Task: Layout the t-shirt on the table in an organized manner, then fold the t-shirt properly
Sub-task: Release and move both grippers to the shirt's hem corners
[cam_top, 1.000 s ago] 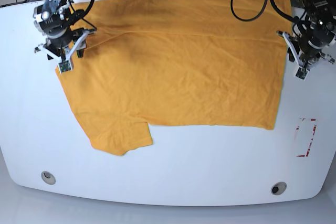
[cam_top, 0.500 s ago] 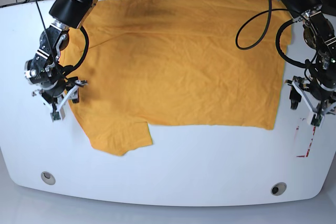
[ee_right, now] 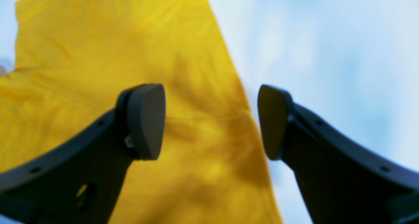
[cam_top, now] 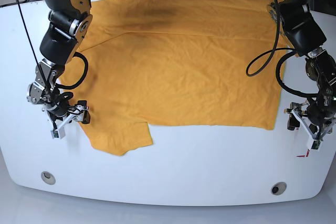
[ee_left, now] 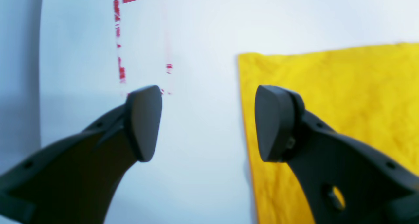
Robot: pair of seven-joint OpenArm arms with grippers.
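T-shirt: the orange-yellow t-shirt (cam_top: 178, 61) lies spread flat on the table (cam_top: 210, 166), its far edge at the table's far rim, one sleeve (cam_top: 118, 137) jutting toward the near side.
Table: glossy white; two round grommet holes (cam_top: 48, 177) sit near its front edge.
Left gripper: the left gripper (ee_left: 208, 122) hangs over the t-shirt's hem-side edge, jaws spread apart and holding nothing; one finger is over bare table, the other over the cloth's edge.
Right gripper: the right gripper (ee_right: 211, 121) hangs at the t-shirt's sleeve-side edge, jaws parted and empty; one finger is over the fabric, the other over bare table.
Red tape marks: the broken red rectangle (ee_left: 119, 44) lies on the table just beside the t-shirt's hem corner, beyond the left gripper.
Cables: black cables (cam_top: 262, 59) loop from both arms above the t-shirt.
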